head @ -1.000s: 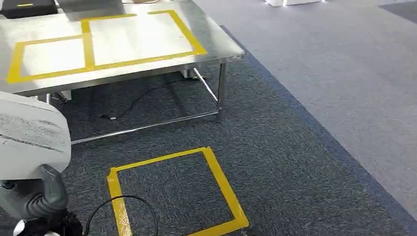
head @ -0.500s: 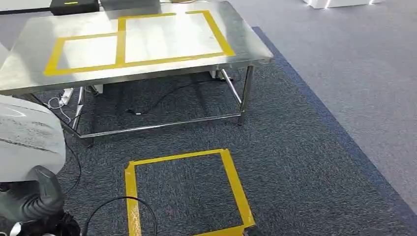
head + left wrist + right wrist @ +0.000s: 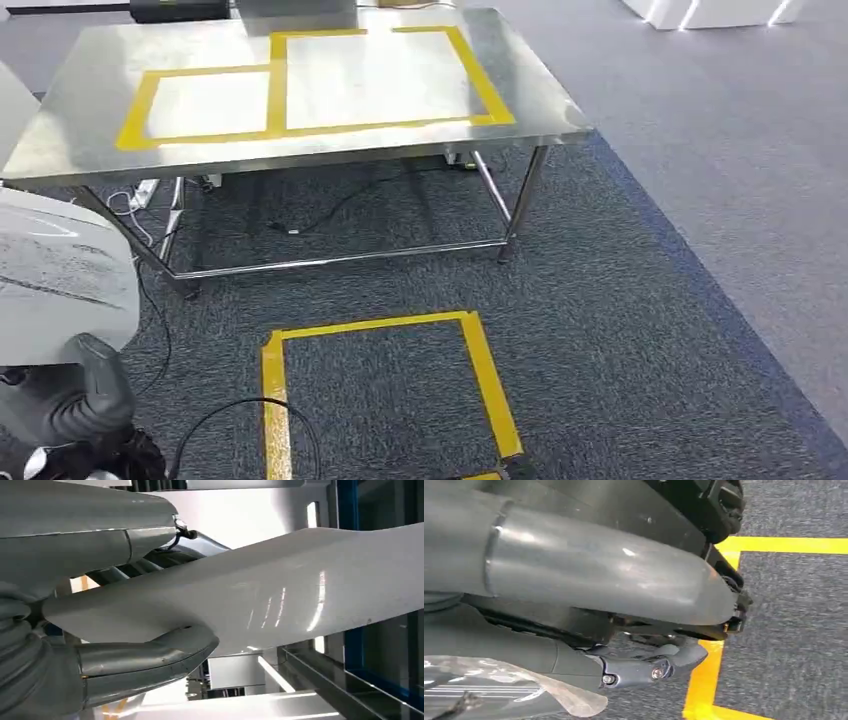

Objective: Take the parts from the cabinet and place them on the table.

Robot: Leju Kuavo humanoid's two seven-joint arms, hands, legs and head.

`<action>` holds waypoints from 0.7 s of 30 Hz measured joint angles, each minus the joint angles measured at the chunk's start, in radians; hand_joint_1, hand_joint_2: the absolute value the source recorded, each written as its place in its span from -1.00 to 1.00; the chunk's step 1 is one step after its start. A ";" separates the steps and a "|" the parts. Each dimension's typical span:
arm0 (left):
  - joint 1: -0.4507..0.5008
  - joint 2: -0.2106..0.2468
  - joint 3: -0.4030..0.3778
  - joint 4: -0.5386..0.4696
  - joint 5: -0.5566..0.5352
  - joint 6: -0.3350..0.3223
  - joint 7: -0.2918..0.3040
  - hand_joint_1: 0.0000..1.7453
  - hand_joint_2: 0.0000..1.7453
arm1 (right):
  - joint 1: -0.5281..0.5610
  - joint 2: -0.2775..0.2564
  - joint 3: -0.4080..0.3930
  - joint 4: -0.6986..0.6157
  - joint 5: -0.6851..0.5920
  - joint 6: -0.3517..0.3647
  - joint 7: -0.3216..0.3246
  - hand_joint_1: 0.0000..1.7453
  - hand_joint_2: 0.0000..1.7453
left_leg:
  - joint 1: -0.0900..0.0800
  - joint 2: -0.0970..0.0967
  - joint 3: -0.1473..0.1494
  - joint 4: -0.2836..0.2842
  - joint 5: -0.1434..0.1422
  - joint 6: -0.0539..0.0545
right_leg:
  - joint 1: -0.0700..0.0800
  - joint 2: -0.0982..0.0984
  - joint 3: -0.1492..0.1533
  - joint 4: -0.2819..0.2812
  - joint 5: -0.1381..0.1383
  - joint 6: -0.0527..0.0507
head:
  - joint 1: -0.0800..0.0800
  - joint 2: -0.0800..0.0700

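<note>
Left wrist view: our left hand (image 3: 100, 645) clamps the white part (image 3: 260, 605). The table (image 3: 90, 110) lies at 12 o'clock (right hand (image 3: 624, 610): grip unclear). Walking may loosen the smooth part.

We count one steel table (image 3: 90, 100) with two yellow taped rectangles (image 3: 205, 105) side by side on its top, and one yellow taped square (image 3: 385, 395) on the carpet before it. One white part (image 3: 280, 595) sits in our left hand (image 3: 115, 665). Two black cables lie on the floor.
</note>
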 joint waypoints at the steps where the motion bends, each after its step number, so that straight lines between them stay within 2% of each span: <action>1: 0.000 0.000 0.000 0.000 0.000 -0.002 0.000 1.00 1.00 | 0.003 0.000 0.000 0.000 -0.001 0.001 0.000 -1.00 -1.00 | 0.000 0.000 0.014 0.000 -0.010 -0.003 | 0.002 0.000 0.034 -0.092 0.056 -0.003 | 0.000 0.000; 2: 0.001 0.000 0.000 0.000 0.000 -0.002 0.000 1.00 1.00 | 0.005 0.000 -0.001 0.000 -0.001 0.002 0.000 -1.00 -1.00 | 0.000 0.000 0.018 -0.002 -0.018 -0.007 | 0.006 0.003 0.047 -0.119 0.054 -0.010 | -0.001 0.000; 3: 0.000 0.000 0.000 0.000 0.000 -0.003 0.000 1.00 1.00 | 0.005 0.000 -0.001 0.002 -0.001 0.003 0.000 -1.00 -1.00 | -0.001 -0.002 0.021 0.000 -0.021 -0.013 | 0.011 0.001 0.044 -0.141 0.008 -0.014 | -0.002 0.000; 4: 0.000 -0.001 0.000 0.000 0.000 -0.003 0.000 1.00 1.00 | 0.006 0.000 -0.001 0.001 -0.001 0.003 -0.001 -1.00 -1.00 | -0.002 -0.001 0.018 -0.005 -0.028 -0.023 | 0.012 -0.001 0.059 -0.138 0.024 -0.024 | 0.000 0.000; 5: 0.001 0.000 0.001 0.000 0.000 -0.003 0.000 1.00 1.00 | 0.007 0.000 -0.001 0.000 -0.002 0.003 -0.001 -1.00 -1.00 | -0.002 0.000 0.030 0.007 -0.024 -0.028 | 0.012 0.000 0.062 -0.141 0.031 -0.032 | -0.002 0.000; 6: -0.001 0.000 0.001 0.000 0.000 -0.003 0.000 1.00 1.00 | 0.008 0.000 -0.001 0.000 -0.002 0.003 -0.001 -1.00 -1.00 | -0.003 0.000 0.038 0.007 -0.024 -0.032 | 0.010 0.001 0.070 -0.143 0.027 -0.039 | 0.000 0.000; 7: -0.001 0.000 0.001 0.000 0.000 -0.003 0.000 1.00 1.00 | 0.009 0.001 -0.001 0.000 -0.002 0.004 -0.002 -1.00 -1.00 | -0.001 0.001 0.027 0.033 -0.024 -0.034 | 0.002 0.001 0.091 -0.152 0.025 -0.044 | -0.001 0.000; 8: -0.003 0.001 0.001 0.000 0.000 -0.003 0.000 1.00 1.00 | 0.009 0.001 -0.001 0.000 -0.002 0.004 -0.002 -1.00 -1.00 | -0.002 0.002 0.006 0.083 -0.020 -0.040 | 0.002 -0.002 0.105 -0.153 0.020 -0.049 | -0.004 0.000; 9: -0.004 0.001 0.001 0.000 0.000 -0.003 0.000 1.00 1.00 | 0.008 0.001 -0.001 0.001 -0.002 0.004 -0.002 -1.00 -1.00 | 0.000 0.002 -0.033 0.151 -0.033 -0.045 | 0.002 -0.002 0.114 -0.154 0.011 -0.053 | -0.009 0.000; 11: 0.001 0.002 0.001 0.000 -0.003 -0.003 0.000 1.00 1.00 | 0.010 0.001 -0.001 0.001 -0.003 0.005 -0.001 -1.00 -1.00 | 0.004 0.002 -0.118 0.268 -0.095 -0.053 | 0.002 -0.002 0.130 -0.154 -0.005 -0.053 | -0.008 0.000; 12: 0.002 0.002 0.001 0.000 -0.003 -0.003 0.000 1.00 1.00 | 0.013 0.001 -0.002 0.001 -0.004 0.005 -0.001 -1.00 -1.00 | 0.004 0.002 -0.153 0.299 -0.126 -0.056 | 0.002 -0.001 0.142 -0.154 -0.016 -0.053 | -0.009 0.000; 13: 0.002 0.003 0.001 0.000 -0.003 -0.003 0.000 1.00 1.00 | 0.014 0.001 -0.002 0.001 -0.004 0.005 -0.001 -1.00 -1.00 | 0.004 0.002 -0.166 0.290 -0.127 -0.057 | 0.002 0.000 0.154 -0.154 -0.027 -0.052 | -0.009 0.000; 14: 0.002 0.003 0.001 0.000 -0.005 -0.003 0.000 1.00 1.00 | 0.015 0.001 -0.002 0.001 -0.005 0.005 -0.001 -1.00 -1.00 | 0.004 0.002 -0.164 0.254 -0.106 -0.055 | 0.002 0.001 0.170 -0.154 -0.037 -0.051 | -0.009 0.000; 15: 0.002 0.003 0.001 0.000 -0.007 -0.003 0.000 1.00 1.00 | 0.015 0.001 -0.002 0.001 -0.005 0.005 -0.001 -1.00 -1.00 | 0.004 0.003 -0.151 0.189 -0.060 -0.052 | 0.002 0.001 0.188 -0.154 -0.051 -0.048 | -0.009 0.000; 16: 0.003 0.003 0.002 0.000 -0.009 -0.003 0.000 1.00 1.00 | 0.016 0.001 -0.002 0.001 -0.005 0.005 -0.003 -1.00 -1.00 | 0.004 0.004 -0.136 0.115 0.005 -0.047 | 0.002 0.001 0.204 -0.155 -0.064 -0.044 | -0.009 0.000; 17: 0.004 0.003 0.001 0.000 -0.009 -0.003 0.000 1.00 1.00 | 0.019 0.002 -0.002 0.003 -0.005 0.006 -0.004 -1.00 -1.00 | 0.003 0.011 -0.129 0.049 0.092 -0.039 | 0.002 0.000 0.199 -0.159 -0.075 -0.042 | -0.011 0.000; 18: 0.006 0.005 0.002 0.001 -0.009 -0.003 0.000 1.00 1.00 | 0.018 0.001 -0.002 0.005 -0.005 0.007 -0.006 -1.00 -1.00 | -0.005 0.014 -0.133 0.044 0.067 -0.037 | 0.008 0.002 0.213 -0.159 -0.087 -0.033 | -0.015 0.000; 19: 0.007 0.005 0.002 0.000 -0.009 -0.005 0.000 1.00 1.00 | 0.018 0.001 -0.003 0.005 -0.005 0.008 -0.006 -1.00 -1.00 | -0.006 0.012 -0.122 0.042 0.054 -0.027 | 0.007 -0.004 0.217 -0.169 -0.097 -0.026 | -0.014 0.000; 20: 0.009 0.005 0.003 0.000 -0.009 -0.008 0.000 1.00 1.00 | 0.018 0.001 -0.003 0.005 -0.005 0.008 -0.008 -1.00 -1.00 | -0.006 0.008 -0.118 0.031 0.058 -0.021 | 0.008 -0.004 0.245 -0.169 -0.092 -0.019 | -0.016 0.000; 21: 0.008 0.005 0.003 0.000 -0.005 -0.010 0.000 1.00 1.00 | 0.017 0.001 -0.003 0.005 -0.006 0.009 -0.011 -1.00 -1.00 | -0.006 0.007 -0.110 0.027 0.055 -0.012 | 0.007 -0.005 0.254 -0.176 -0.086 -0.012 | -0.013 0.000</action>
